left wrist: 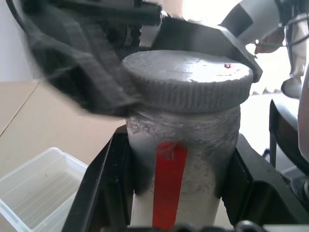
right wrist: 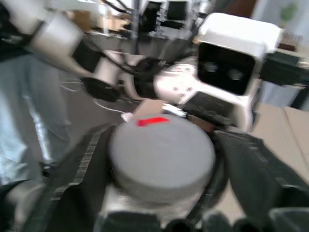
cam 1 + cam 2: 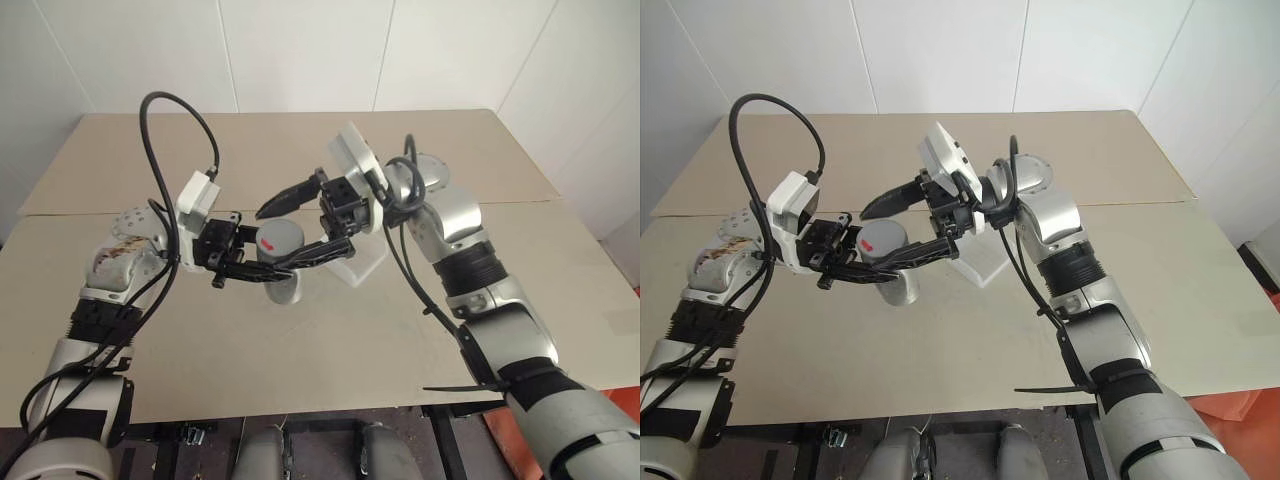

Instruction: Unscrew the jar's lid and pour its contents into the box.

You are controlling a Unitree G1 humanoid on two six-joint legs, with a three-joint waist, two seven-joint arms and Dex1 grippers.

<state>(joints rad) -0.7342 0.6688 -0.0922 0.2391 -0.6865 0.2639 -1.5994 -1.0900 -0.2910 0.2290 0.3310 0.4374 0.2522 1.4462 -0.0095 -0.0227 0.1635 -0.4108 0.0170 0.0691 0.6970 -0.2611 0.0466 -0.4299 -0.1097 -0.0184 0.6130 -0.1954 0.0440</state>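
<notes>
While the left hand [image 3: 245, 268] clenches one jar [image 3: 284, 285], the right hand [image 3: 285, 232] straddles its one lid [image 3: 281, 238], spread.

Silvery-grey jar [image 1: 183, 159] with red stripe, grey lid [image 1: 188, 79] with red mark, clear box [image 1: 36, 186].

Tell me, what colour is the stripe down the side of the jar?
Red, on the silvery-grey jar; the left wrist view shows it best.

left gripper [image 3: 240, 268] clamping the jar [image 3: 284, 285] above the table [image 3: 330, 340], right gripper [image 3: 290, 232] straddling the lid [image 3: 281, 238] and blocking the way in from above, box [image 3: 362, 264] sitting just to the right of the jar, wide bare tabletop lying open all around
</notes>
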